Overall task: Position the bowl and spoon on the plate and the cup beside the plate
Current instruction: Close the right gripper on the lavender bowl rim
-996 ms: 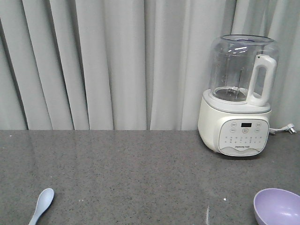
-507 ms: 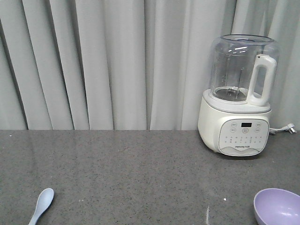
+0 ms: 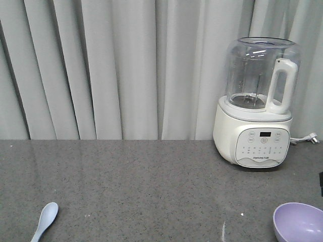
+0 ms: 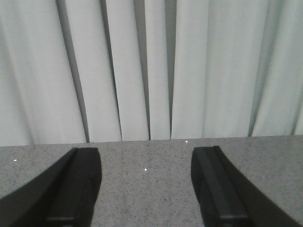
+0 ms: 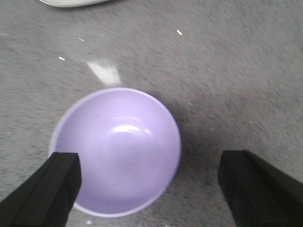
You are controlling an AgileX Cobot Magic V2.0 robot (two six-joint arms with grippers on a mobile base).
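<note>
The lavender bowl [image 5: 116, 151] sits upright and empty on the grey countertop. My right gripper [image 5: 154, 189] hovers over it, open. Its left finger [image 5: 52, 189] is over the bowl's near-left rim and its right finger [image 5: 255, 189] is over bare counter to the right of the bowl. In the front view the bowl [image 3: 299, 222] is at the bottom right and the pale blue spoon [image 3: 44, 221] lies at the bottom left. My left gripper [image 4: 147, 189] is open over bare counter with nothing between its fingers. The plate and the cup are out of view.
A white blender [image 3: 257, 106] with a clear jug stands at the back right, close behind the bowl; its base edge [image 5: 71, 2] shows in the right wrist view. Grey curtains [image 3: 126, 70] hang behind the counter. A dark sliver [image 3: 321, 184] shows at the right edge.
A dark sliver has come into the front view at the right edge, above the bowl. The spoon, the bowl and the blender have not moved.
</note>
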